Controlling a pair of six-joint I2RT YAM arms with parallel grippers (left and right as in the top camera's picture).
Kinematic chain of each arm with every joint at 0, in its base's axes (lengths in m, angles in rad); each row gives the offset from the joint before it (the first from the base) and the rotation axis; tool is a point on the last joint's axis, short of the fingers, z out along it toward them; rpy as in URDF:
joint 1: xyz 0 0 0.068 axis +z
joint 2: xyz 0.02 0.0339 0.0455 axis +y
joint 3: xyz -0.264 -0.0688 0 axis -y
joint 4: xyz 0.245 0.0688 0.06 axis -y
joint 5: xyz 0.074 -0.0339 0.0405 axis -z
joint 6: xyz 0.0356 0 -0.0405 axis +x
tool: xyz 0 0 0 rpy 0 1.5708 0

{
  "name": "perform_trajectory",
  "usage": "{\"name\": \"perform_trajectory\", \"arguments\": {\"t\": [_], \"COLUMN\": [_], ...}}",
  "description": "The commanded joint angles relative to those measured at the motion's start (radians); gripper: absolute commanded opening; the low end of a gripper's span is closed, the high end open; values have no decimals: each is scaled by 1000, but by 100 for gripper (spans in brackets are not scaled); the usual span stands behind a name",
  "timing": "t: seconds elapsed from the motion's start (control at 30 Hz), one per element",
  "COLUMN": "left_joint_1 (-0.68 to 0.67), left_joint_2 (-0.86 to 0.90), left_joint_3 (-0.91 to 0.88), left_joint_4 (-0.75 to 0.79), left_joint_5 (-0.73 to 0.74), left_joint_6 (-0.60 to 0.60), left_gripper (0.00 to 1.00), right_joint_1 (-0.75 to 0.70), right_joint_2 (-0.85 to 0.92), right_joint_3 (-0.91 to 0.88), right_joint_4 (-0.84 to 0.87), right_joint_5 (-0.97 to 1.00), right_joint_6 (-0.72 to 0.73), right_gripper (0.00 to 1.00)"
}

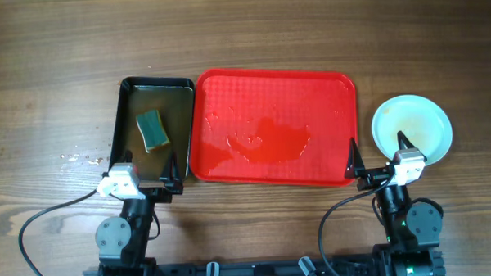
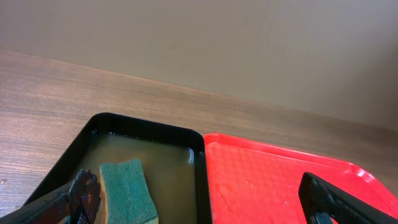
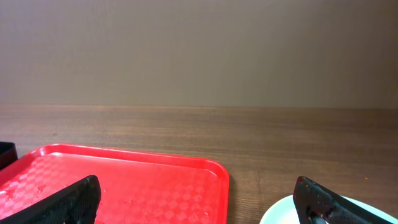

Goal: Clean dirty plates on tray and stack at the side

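Note:
The red tray [image 1: 272,88] lies in the middle of the table with no plate on it, only wet streaks; it also shows in the left wrist view [image 2: 273,180] and the right wrist view [image 3: 143,180]. Pale plates [image 1: 411,124] sit on the table right of the tray, looking like one stack; how many I cannot tell. A plate edge shows in the right wrist view [image 3: 280,214]. My left gripper [image 1: 142,170] is open and empty at the near end of the black tray. My right gripper [image 1: 377,156] is open and empty between the red tray's near right corner and the plates.
A black tray [image 1: 178,95] with murky water holds a green sponge [image 1: 153,130] left of the red tray; both show in the left wrist view, tray [image 2: 146,127] and sponge [image 2: 127,193]. Small crumbs [image 1: 76,159] lie on the wood at the left.

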Motion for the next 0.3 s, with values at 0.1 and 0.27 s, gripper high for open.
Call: {"name": "perform_trajectory", "arguments": {"t": [0.1,0.27], "left_joint_1": [4,4], "left_joint_2": [-9,-9], "left_joint_3": [-3,-3], "left_joint_4": [-6,-6], "left_joint_5": [8,8], "left_joint_6": [21,21], "left_gripper": [100,100], "right_joint_1": [-6,-6], "right_joint_2": [-6,-6], "right_joint_3": [-1,-1], "right_joint_4": [4,4], "right_joint_5": [-15,-15], "right_joint_6": [2,2], "right_gripper": [100,99]}}
